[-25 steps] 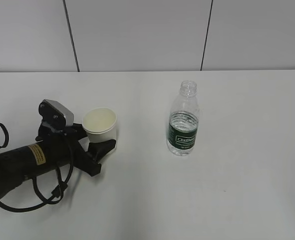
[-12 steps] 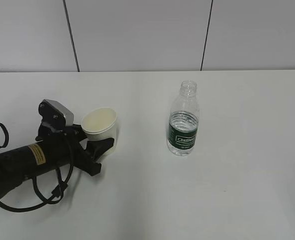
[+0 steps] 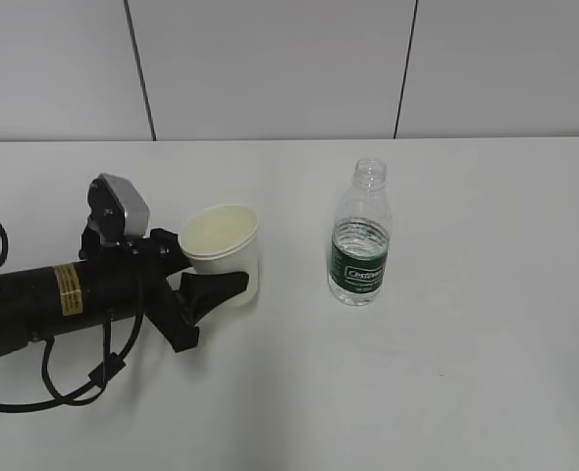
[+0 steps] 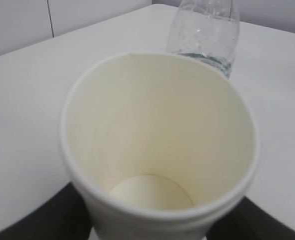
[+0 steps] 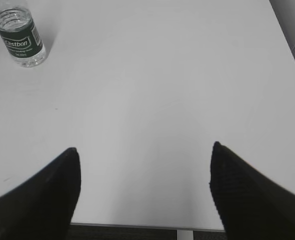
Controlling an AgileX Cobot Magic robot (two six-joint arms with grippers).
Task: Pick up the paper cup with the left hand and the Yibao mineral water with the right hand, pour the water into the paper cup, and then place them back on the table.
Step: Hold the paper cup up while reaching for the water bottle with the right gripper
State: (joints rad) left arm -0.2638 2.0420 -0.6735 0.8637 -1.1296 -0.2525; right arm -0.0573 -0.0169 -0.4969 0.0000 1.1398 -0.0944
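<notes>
Black left arm: lies low along the table (image 3: 486,392) from the left edge, yellow sticker on its side, grey-white block on the wrist, left gripper (image 3: 206,275) pointing right.
Left jaws: closed on the cup (image 3: 223,250), one finger (image 3: 211,292) dark against its near side.
Cup: cream paper, tilted, mouth leaning toward the arm; empty inside in the left wrist view (image 4: 157,145); whether its base touches the table I cannot tell.
Bottle (image 3: 360,235): upright, capless, green label, some water in it; right of the cup and apart from it, untouched.
Right gripper (image 5: 145,172): jaws wide and empty, hovering near the table's near edge, well apart from the bottle (image 5: 20,36).
Open room: bare white tabletop between cup and bottle, and right of the bottle.
Behind: grey panelled wall (image 3: 270,69) along the far edge.
</notes>
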